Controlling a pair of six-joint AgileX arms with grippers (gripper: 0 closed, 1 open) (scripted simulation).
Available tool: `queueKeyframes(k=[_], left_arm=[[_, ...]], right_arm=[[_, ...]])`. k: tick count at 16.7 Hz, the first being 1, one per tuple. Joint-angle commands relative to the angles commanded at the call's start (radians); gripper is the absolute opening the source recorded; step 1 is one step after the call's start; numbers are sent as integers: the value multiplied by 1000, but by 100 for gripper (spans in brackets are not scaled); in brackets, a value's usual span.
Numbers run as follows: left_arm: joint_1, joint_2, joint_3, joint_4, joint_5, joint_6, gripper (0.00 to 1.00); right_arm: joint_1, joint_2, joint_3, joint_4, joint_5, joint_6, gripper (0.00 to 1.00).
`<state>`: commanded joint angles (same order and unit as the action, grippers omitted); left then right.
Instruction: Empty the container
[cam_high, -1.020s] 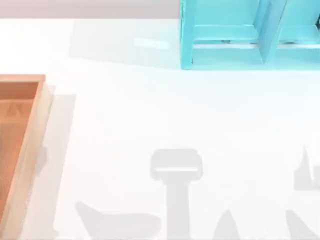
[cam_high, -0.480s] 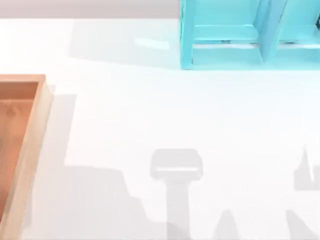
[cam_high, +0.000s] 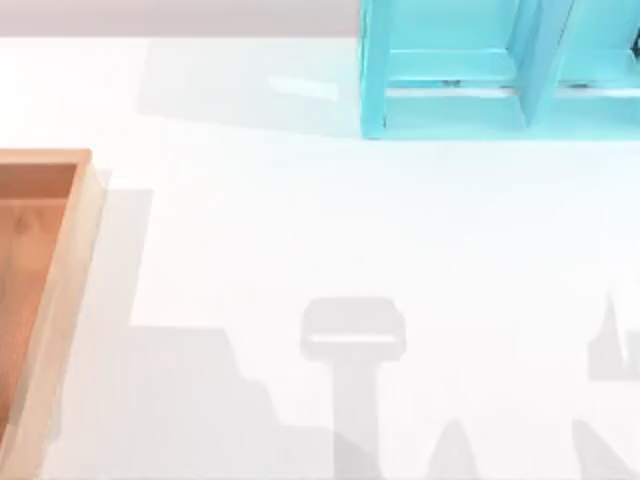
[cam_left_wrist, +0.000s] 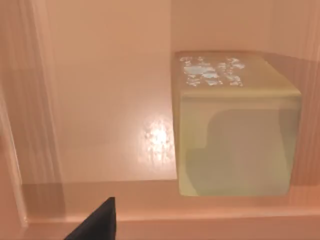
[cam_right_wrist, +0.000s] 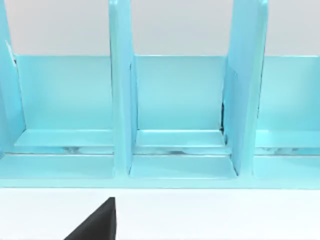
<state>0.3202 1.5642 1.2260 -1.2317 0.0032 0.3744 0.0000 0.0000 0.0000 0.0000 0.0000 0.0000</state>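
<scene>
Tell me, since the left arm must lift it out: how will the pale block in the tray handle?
The block looks stiff, with flat faces and straight edges, so it should neither roll nor tip easily. Its glossy top suggests a slippery grip. It sits on the tray floor beside a wall.

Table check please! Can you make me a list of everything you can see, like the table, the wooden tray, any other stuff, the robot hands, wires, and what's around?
Surface: white table, with grey shadows on its near part.
Job's things: wooden container at the table's left edge; the left wrist view shows a pale yellow-green block resting on its floor, so it is not empty.
Clutter: turquoise cabinet with open compartments at the far right.
Grippers: a dark fingertip over the container by the left wrist; another facing the cabinet by the right wrist.
Cables: nothing seen.
Surroundings: plain pale wall behind the table.
</scene>
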Motion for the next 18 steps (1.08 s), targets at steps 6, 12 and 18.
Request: queueKeyframes(k=[6,12,18], left_arm=[[4,61,-155,222,0,2,100],[8,118,-288,404,0,6,100],[8,118,-288,404,0,6,77]], right_arm=[[0,0,0,0,0,0,100],[0,0,0,0,0,0,100],[0,0,0,0,0,0,100]])
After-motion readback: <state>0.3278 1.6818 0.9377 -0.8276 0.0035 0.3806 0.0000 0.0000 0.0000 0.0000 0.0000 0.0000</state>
